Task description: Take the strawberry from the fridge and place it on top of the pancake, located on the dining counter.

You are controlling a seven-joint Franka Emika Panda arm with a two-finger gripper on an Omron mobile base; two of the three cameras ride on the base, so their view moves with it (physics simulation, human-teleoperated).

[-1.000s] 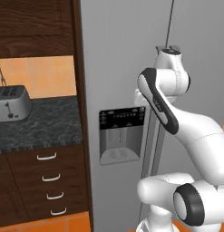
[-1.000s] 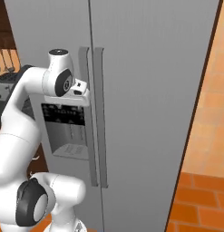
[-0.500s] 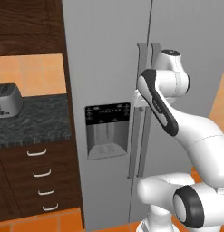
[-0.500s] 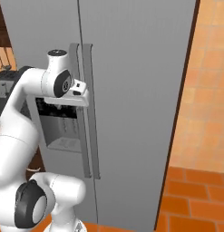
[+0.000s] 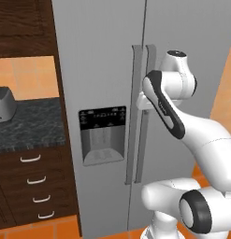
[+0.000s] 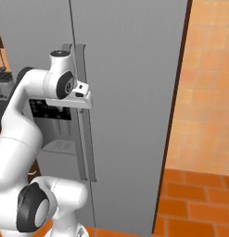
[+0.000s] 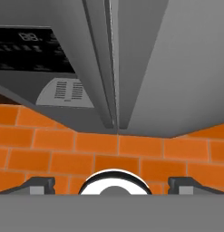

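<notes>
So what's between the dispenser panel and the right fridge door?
The two vertical door handles, side by side at the seam of the closed fridge, right of the dispenser panel in the left base view.

toaster [image 5: 3, 103], dark granite counter [image 5: 28, 126], wooden drawers [image 5: 35, 186]

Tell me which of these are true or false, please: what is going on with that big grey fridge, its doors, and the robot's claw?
1. Both doors of the fridge are shut. True.
2. The gripper has its fingers closed around a door handle. False: in the hand view the two fingertips stand wide apart with nothing between them, and the handles are ahead of the hand.
3. The black dispenser panel sits in the left door. True.
4. A strawberry lies on the floor in front of the fridge. False: the orange tile floor there is bare.
5. A toaster stands on the dark counter left of the fridge. True.
</notes>
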